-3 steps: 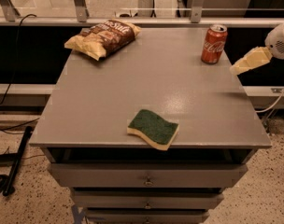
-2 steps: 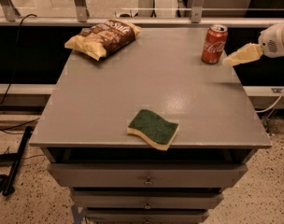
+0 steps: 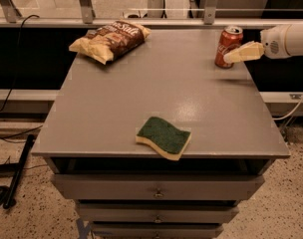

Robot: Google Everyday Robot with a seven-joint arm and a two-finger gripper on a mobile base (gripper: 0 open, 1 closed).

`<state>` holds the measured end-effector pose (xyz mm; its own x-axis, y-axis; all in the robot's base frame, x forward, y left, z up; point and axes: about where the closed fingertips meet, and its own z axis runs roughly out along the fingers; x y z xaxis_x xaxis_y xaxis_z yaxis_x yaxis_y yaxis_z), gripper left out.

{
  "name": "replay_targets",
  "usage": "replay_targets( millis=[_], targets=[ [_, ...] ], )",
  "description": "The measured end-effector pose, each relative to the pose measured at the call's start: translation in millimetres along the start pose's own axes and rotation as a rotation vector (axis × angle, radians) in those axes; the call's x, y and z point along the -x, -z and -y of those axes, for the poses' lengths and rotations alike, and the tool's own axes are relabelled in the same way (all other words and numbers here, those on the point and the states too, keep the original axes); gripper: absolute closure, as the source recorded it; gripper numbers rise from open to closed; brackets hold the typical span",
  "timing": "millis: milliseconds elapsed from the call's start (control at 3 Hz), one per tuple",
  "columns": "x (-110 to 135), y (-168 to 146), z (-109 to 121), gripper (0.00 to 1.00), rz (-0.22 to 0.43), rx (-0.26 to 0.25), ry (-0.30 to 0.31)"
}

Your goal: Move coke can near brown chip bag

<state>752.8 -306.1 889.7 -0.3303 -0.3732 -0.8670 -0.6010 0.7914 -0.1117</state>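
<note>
The red coke can (image 3: 227, 46) stands upright at the far right of the grey table top (image 3: 141, 98). The brown chip bag (image 3: 110, 40), with yellow ends, lies at the far left corner, well apart from the can. My gripper (image 3: 240, 54) comes in from the right on a white arm (image 3: 288, 40). Its cream fingers reach to the can's right side, at mid height, and partly overlap it in the camera view. The gripper holds nothing that I can see.
A green and yellow sponge (image 3: 164, 137) lies near the table's front edge. Drawers (image 3: 156, 188) sit under the top. A metal rail (image 3: 156, 15) runs behind the table. A black cable (image 3: 14, 49) hangs at the left.
My gripper has moved left and up toward the coke can, from clear of it to right against its side. The can, bag and sponge have not moved.
</note>
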Motion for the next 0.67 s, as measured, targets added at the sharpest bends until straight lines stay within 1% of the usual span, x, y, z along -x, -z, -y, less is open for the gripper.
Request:
replay_targets(
  millis=[333, 667],
  targets=[
    [11, -18, -5, 0.00, 0.066, 0.046, -0.029],
    [16, -30, -10, 0.18, 0.100, 0.080, -0.055]
  ],
)
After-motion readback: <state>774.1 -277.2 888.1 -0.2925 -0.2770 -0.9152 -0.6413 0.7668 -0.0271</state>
